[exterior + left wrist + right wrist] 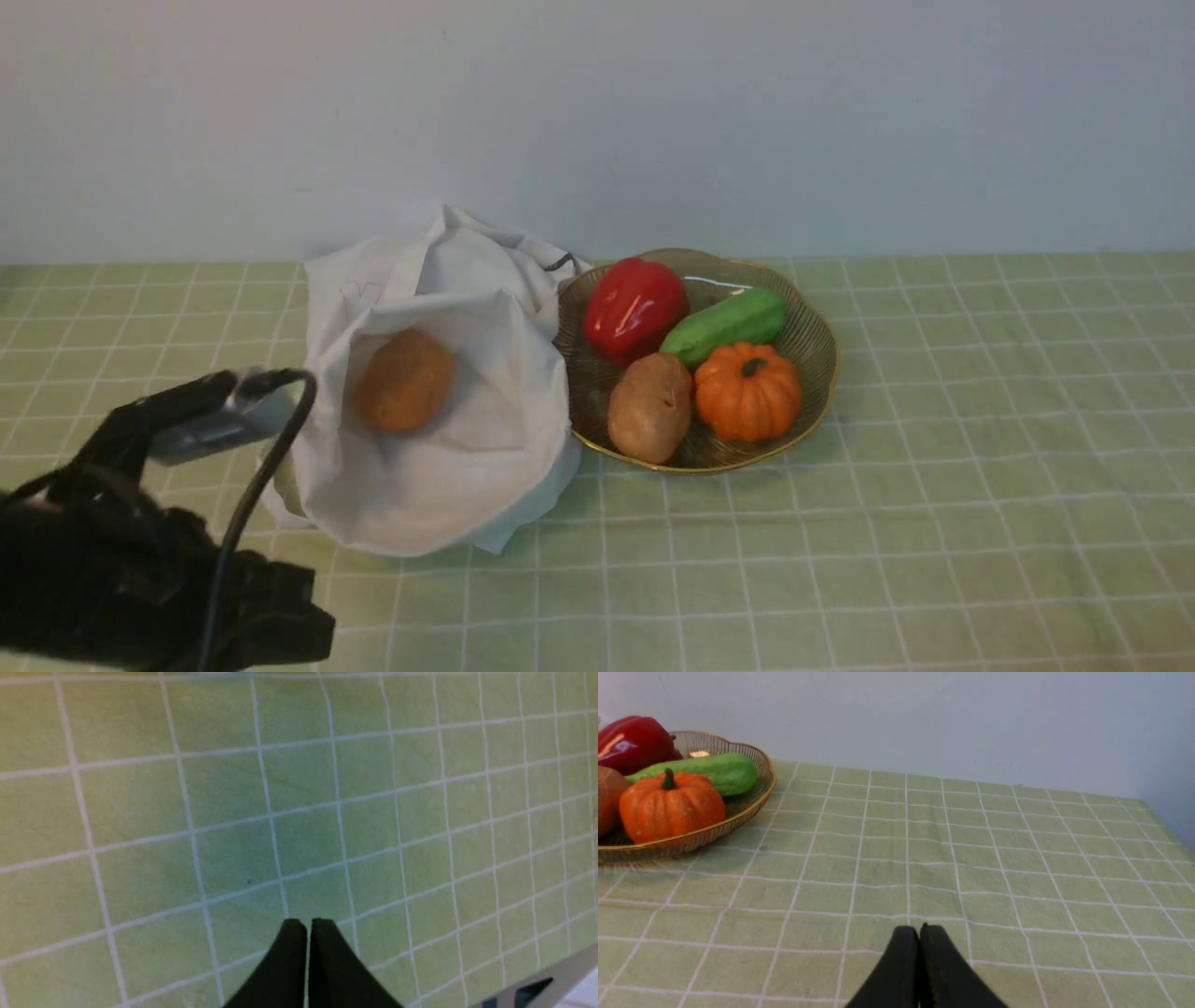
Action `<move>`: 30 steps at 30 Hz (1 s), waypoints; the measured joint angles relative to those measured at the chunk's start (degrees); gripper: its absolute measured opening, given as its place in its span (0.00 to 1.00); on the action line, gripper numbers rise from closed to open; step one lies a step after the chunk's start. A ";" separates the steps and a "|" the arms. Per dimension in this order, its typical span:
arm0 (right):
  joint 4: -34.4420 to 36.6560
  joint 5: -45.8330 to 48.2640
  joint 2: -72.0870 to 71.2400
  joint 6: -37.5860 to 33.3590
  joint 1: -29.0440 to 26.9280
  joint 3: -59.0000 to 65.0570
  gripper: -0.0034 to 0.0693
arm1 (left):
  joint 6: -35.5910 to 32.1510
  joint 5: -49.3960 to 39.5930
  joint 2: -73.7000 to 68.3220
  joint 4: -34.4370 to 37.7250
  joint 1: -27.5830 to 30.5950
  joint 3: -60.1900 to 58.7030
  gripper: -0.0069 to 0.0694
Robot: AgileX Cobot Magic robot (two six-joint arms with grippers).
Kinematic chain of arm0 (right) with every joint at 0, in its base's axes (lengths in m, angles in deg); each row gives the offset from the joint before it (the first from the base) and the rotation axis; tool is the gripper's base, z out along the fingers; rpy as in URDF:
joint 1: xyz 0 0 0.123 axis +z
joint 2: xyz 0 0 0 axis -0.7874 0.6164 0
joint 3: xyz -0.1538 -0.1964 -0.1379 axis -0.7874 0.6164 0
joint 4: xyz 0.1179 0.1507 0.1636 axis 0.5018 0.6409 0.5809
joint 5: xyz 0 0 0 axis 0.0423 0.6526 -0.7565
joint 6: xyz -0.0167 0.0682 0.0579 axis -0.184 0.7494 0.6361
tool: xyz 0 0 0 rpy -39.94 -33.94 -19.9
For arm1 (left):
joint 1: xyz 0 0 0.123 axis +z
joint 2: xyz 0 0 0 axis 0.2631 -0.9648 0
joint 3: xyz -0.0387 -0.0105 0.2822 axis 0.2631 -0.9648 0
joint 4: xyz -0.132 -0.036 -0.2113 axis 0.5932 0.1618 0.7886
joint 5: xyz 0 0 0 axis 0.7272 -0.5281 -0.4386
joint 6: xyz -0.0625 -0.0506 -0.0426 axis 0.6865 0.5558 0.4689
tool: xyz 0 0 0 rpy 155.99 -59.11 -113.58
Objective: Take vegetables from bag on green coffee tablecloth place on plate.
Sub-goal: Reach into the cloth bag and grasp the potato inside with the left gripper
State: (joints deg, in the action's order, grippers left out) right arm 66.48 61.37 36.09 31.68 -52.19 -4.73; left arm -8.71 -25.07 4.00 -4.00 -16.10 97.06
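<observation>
An orange-brown potato (403,380) lies inside the open mouth of the white bag (467,467), which slumps on the green coffee tablecloth (934,467). Just right of the bag stands the amber plate (826,373) with its gold rim. My left arm (140,560) hangs at the lower left, in front of the bag and short of it. In the left wrist view my left gripper (308,924) is shut and empty over bare cloth (140,812). My right gripper (920,928) is also shut and empty above the cloth (1017,858), with the plate (742,807) off to one side.
On the plate lie a red pepper (635,308), a green cucumber (726,324), a ribbed orange pumpkin (747,392) and a paler tan potato (651,407). A pale wall (597,112) closes the back. A grey edge (537,980) crosses one corner of the left wrist view.
</observation>
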 joint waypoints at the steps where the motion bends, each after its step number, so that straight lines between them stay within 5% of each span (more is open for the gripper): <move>1: 0.00 0.00 0.00 0.00 0.00 0.00 0.03 | -0.63 -0.30 -4.39 0.09 -1.07 3.08 0.09; 9: 0.00 0.00 0.00 0.00 0.00 0.00 0.03 | 5.98 6.86 -17.02 -7.30 -9.49 16.83 0.09; 11: 0.00 0.00 0.00 0.00 0.00 0.00 0.03 | 14.96 11.28 -20.60 -17.81 -11.95 22.10 0.09; 16: 0.00 0.00 0.00 0.00 0.00 0.00 0.03 | 26.42 15.74 -25.87 -30.16 -15.06 28.69 0.19; 25: 0.00 0.00 0.00 0.00 0.00 0.00 0.03 | 32.60 15.32 -37.67 -47.43 -18.28 40.72 0.67; 30: 0.00 0.00 0.00 0.00 0.00 0.00 0.03 | 37.12 14.70 -41.57 -54.02 -18.28 42.67 0.84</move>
State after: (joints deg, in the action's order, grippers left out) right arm 66.48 61.37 36.09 31.68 -52.19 -4.73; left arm 28.42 -10.37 -37.57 -58.02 -34.38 139.73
